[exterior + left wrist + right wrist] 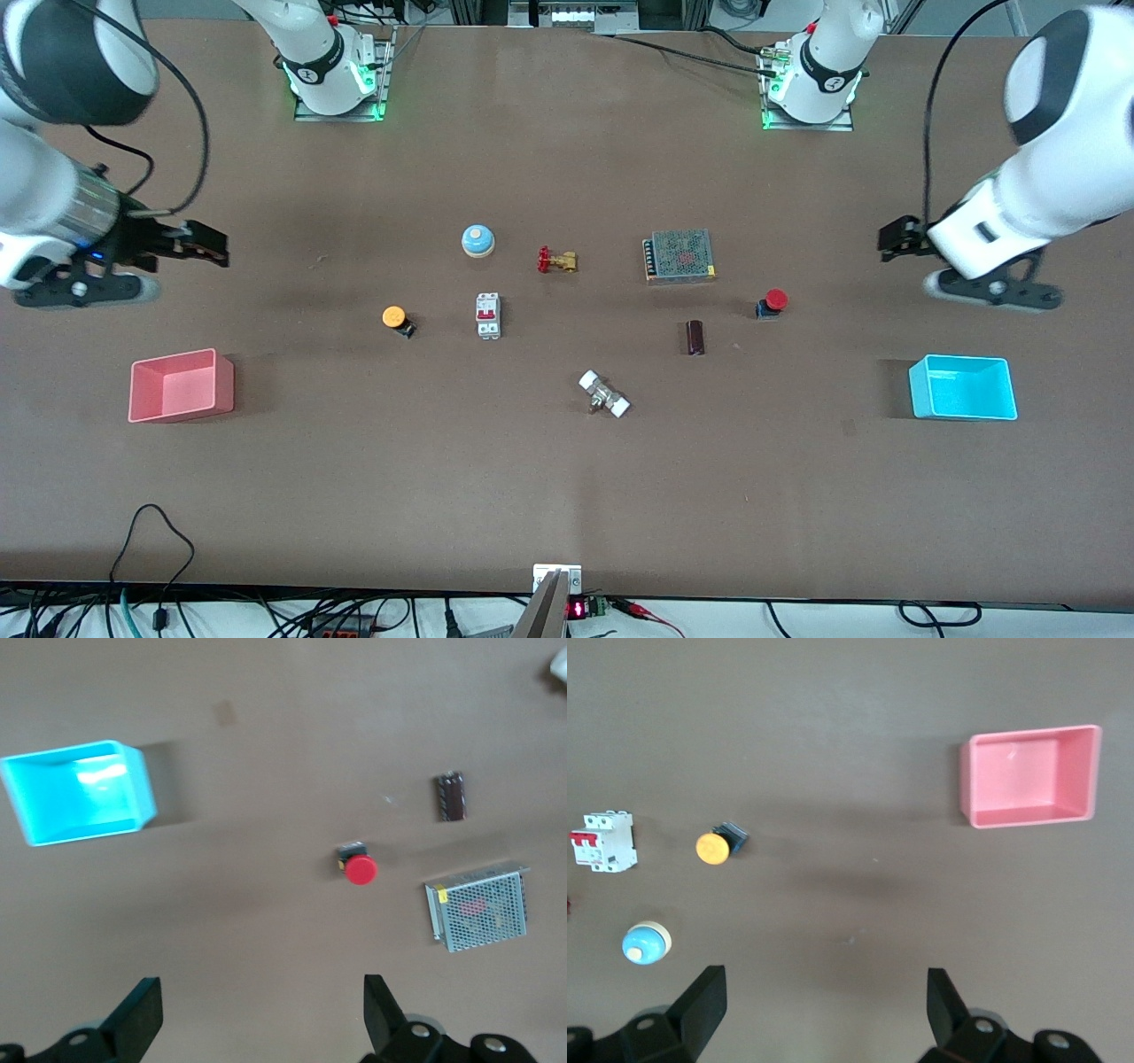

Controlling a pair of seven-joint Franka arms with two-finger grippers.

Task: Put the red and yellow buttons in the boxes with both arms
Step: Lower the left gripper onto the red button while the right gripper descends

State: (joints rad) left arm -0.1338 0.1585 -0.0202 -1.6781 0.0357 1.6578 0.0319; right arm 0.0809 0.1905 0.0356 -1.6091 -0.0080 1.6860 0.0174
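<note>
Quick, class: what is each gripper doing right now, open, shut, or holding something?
Left gripper: open, holding nothing, over bare table near the red button.
Right gripper: open, holding nothing, over bare table.

Two buttons (395, 317) (774, 301) are sitting on the counter (567, 478) between two boxes (181, 385) (964, 387), each box lying at one arm's end, nearer the front camera.

The yellow button (395, 317) lies tipped on its dark base, left of centre in the front view. The red button (773, 302) sits right of centre (cap up, dark base under it). The pink box (181, 385) lies lower left, the cyan box (963, 387) lower right, both open and empty.
</note>
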